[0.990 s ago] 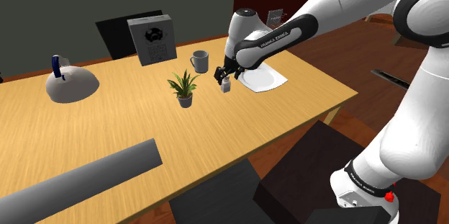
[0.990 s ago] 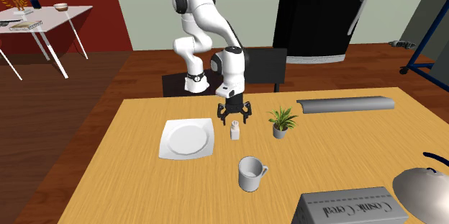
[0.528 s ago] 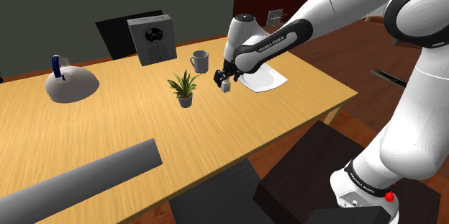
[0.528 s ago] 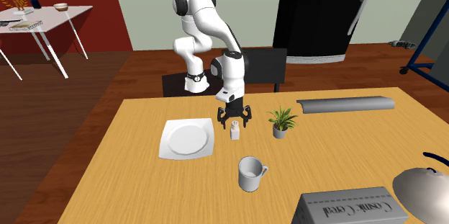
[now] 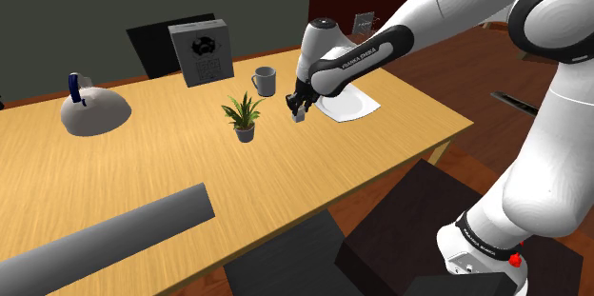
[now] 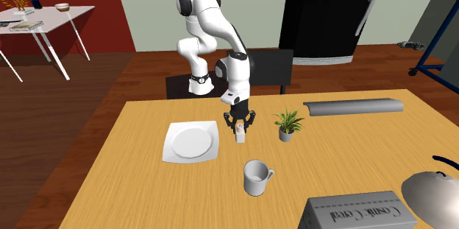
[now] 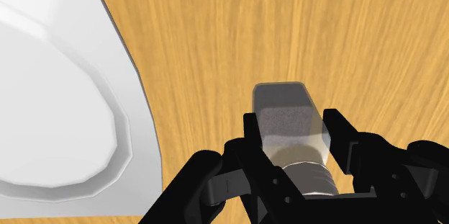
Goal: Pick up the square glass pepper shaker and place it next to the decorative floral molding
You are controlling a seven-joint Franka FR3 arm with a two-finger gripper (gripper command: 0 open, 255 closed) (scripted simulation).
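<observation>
The black gripper (image 6: 239, 126) pinches the square glass pepper shaker (image 7: 286, 114) between its two fingers (image 7: 251, 140). The shaker stands upright on the wooden table (image 6: 140, 191), just beside the white square plate (image 6: 173, 129), with the small potted plant (image 6: 287, 124) on its other side.

The white Franka arm (image 5: 447, 4) rises from its base at the shoulder view's 4 o'clock. It bends at a dark joint near 2 o'clock and runs its forearm across toward 12 o'clock. The wrist turns the hand straight downward, putting the black gripper (image 5: 298, 110) just above the picture's middle. In the second exterior view the arm stands at 12 o'clock and folds forward, and the gripper (image 6: 239, 127) hangs just below centre. In the wrist view the two fingers (image 7: 250, 140) press on either side of the square pepper shaker (image 7: 284, 104), clasping it.
</observation>
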